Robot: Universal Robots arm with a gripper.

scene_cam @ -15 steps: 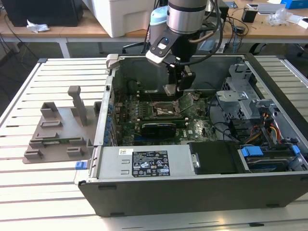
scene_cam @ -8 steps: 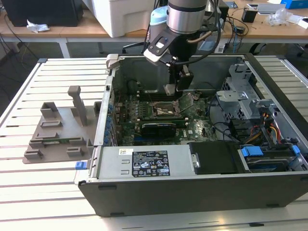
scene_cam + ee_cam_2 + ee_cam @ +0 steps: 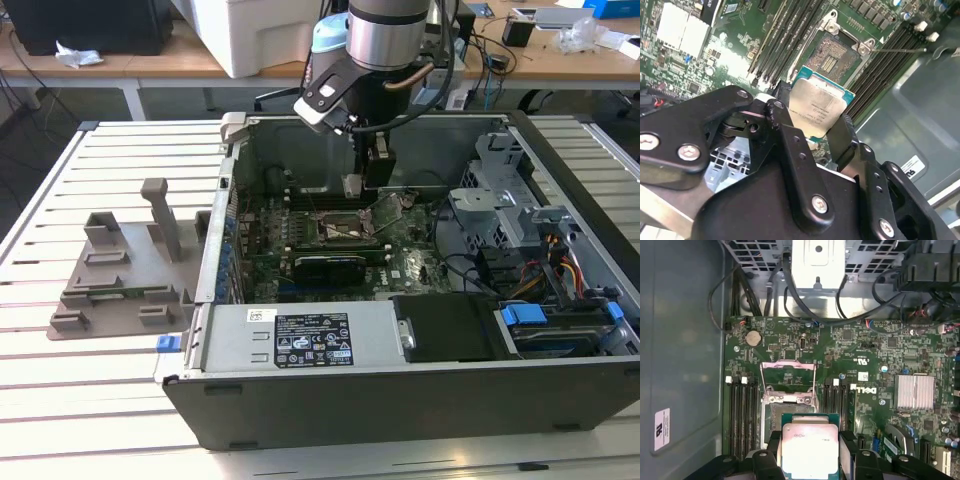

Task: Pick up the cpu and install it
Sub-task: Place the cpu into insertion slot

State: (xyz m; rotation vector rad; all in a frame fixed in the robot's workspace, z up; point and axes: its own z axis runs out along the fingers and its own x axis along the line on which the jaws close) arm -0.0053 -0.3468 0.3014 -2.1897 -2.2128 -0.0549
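Reaching straight down into case (image 3: 420,405), end effector (image 3: 814,122) clamped on cpu (image 3: 810,446), hovering above open socket (image 3: 832,56).

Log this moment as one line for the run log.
gripper: shut on cpu | cpu: held near socket, not seated | socket: open, empty

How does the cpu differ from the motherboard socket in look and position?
The cpu has a plain silvery lid; the socket shows a speckled contact field inside a metal frame. The cpu is held between the jaws, above the motherboard; the socket lies fixed on it, uncovered. Both are roughly square.
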